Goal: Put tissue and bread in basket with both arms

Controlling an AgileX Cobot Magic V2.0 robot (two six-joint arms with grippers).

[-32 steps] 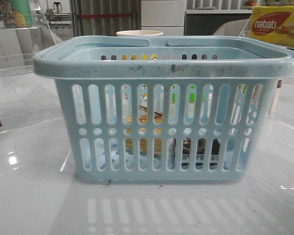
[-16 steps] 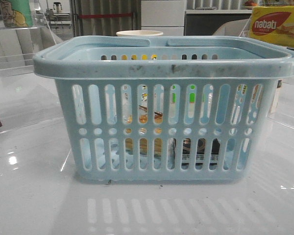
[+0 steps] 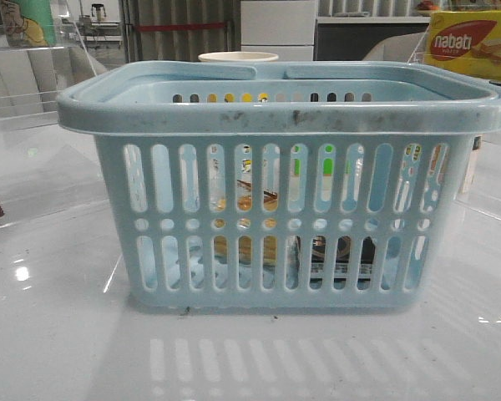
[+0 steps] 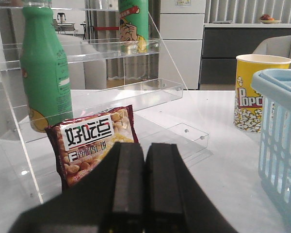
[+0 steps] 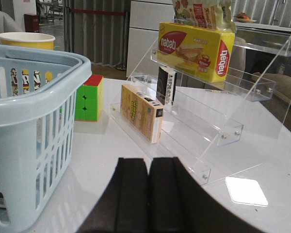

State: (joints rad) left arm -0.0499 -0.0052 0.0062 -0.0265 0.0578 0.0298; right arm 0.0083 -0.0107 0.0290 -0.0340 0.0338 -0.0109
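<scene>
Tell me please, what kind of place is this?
Probably a mock shop set up in a lab or office. Clear plastic shelves hold snacks such as a wafer box and a green bottle, and a shopping basket stands on a white table. Cabinets stand behind.

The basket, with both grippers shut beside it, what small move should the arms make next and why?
Probably just keep both arms back and stop. Through the slots of the basket, the bread and the dark tissue seem to lie inside already. The left gripper and right gripper are shut and hold nothing.
</scene>
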